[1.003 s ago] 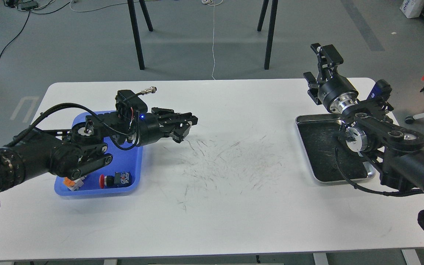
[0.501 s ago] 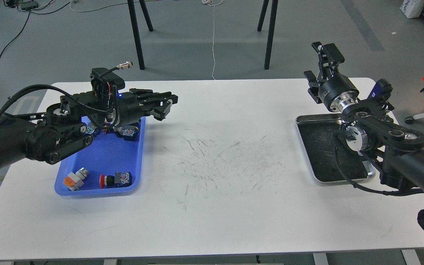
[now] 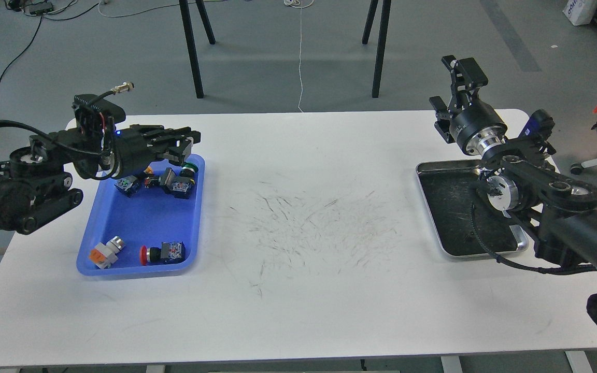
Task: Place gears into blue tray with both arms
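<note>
The left gripper (image 3: 187, 146) has swung back and up over the last second: it was out past the right rim of the blue tray (image 3: 143, 228) over the bare table (image 3: 298, 259), and it now hangs above the tray's far right corner, with the arm drawn toward the left edge of the view. Its fingers look close together with nothing visible between them, though they are dark and side-on, so I cannot tell for sure how far the jaws stand apart.

Just below the jaws sit a green button (image 3: 189, 168) and a cluster of switches (image 3: 171, 182); nearer the robot lie a red button (image 3: 145, 254) and an orange switch (image 3: 102, 253). The gears are too small to pick out among these; I cannot tell whether any lie in the tray.

The right gripper (image 3: 451, 85) has barely moved. It points level out beyond the far edge of the steel tray (image 3: 436, 207), jaws spread wide and empty. That tray's dark floor shows no clear gear

I judge the left arm is retreating after a drop, so the task looks near its end
</note>
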`<state>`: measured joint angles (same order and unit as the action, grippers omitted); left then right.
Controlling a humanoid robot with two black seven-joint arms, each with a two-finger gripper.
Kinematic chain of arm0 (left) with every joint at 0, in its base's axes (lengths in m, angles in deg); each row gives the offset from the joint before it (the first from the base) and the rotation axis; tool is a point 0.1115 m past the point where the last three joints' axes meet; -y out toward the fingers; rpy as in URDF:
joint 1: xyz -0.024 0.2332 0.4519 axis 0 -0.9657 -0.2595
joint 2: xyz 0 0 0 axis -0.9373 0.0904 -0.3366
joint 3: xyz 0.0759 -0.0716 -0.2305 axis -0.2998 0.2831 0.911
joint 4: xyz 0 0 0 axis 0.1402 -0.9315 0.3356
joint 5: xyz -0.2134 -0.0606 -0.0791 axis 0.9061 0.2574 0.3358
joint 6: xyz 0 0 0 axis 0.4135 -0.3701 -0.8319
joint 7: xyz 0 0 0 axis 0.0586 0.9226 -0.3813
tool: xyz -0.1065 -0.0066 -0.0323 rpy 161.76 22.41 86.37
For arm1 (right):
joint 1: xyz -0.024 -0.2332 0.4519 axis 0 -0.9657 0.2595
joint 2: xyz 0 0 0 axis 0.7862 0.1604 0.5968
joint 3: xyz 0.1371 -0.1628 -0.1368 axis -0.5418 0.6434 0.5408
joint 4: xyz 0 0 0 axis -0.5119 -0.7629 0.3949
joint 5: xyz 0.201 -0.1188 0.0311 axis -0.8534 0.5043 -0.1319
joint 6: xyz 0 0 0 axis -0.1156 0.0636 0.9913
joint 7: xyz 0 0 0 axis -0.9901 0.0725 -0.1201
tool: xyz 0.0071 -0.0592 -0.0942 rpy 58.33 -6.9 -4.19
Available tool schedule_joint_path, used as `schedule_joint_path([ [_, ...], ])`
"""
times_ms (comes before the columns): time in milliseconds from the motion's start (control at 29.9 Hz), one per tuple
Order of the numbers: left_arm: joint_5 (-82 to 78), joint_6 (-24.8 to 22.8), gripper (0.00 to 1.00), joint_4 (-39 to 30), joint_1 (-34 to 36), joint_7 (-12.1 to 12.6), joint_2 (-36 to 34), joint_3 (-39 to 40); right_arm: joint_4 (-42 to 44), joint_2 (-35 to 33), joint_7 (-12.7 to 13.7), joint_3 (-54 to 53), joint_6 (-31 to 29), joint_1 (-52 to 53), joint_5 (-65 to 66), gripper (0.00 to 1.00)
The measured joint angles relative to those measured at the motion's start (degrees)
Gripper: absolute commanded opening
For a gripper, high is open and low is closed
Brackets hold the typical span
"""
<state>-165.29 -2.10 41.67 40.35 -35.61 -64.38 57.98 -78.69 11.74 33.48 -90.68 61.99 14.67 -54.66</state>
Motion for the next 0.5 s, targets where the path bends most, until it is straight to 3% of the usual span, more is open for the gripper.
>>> schedule_joint_path([
  [501,-6.80,0.31,0.18,-0.07,-0.37,-0.01,-4.29,-10.04,0.43,0.05,0.01,-0.01,-0.02,-0.13,0.06,0.97],
])
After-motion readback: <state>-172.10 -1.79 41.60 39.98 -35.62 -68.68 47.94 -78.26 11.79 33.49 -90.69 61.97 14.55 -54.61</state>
